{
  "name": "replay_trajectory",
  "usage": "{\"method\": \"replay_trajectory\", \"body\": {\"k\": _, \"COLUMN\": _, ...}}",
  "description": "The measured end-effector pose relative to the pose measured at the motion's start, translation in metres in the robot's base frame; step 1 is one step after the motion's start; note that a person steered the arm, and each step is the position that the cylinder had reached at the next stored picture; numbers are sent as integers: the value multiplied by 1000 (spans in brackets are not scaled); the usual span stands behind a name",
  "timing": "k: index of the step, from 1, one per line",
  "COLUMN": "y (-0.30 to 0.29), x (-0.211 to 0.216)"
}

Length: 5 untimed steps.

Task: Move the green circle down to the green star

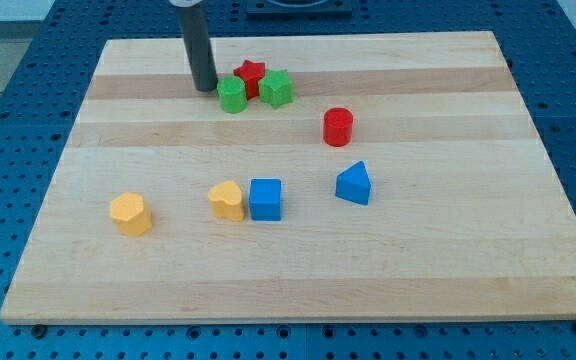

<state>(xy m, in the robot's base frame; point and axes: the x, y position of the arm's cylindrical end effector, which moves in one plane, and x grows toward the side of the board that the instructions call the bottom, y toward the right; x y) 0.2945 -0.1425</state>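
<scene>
In the camera view, near the view's top left of centre, my tip (205,88) is seen resting on the wooden board (468,250), the dark rod rising straight up and being cut off by the view's top edge. No gripper is carried by the arm, so nothing is grasped or released; only the bare rod end is present. The tip is placed just to the view's left of the green circle (232,95), slightly higher in the view, with a very small gap or light contact that cannot be told apart.

The green circle is found touching or nearly touching the red star (251,77), which lies just to its upper right. The green star (276,89) is set just to the right of the red star, and near the green circle, at about the same height in the view. These three blocks are gathered in one tight cluster.

A red cylinder (338,127) is seen apart, to the lower right of the cluster. Lower on the board, a blue triangular block (354,184) is placed at the right, a blue cube (265,199) beside a yellow block (226,200) with a small gap between them, and another yellow block (130,214) well to the left.
</scene>
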Motion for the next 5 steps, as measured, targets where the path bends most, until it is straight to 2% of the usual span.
{"method": "replay_trajectory", "body": {"k": 1, "y": 26, "x": 26}}
{"method": "replay_trajectory", "body": {"k": 3, "y": 61, "x": 46}}
{"method": "replay_trajectory", "body": {"k": 5, "y": 67, "x": 124}}
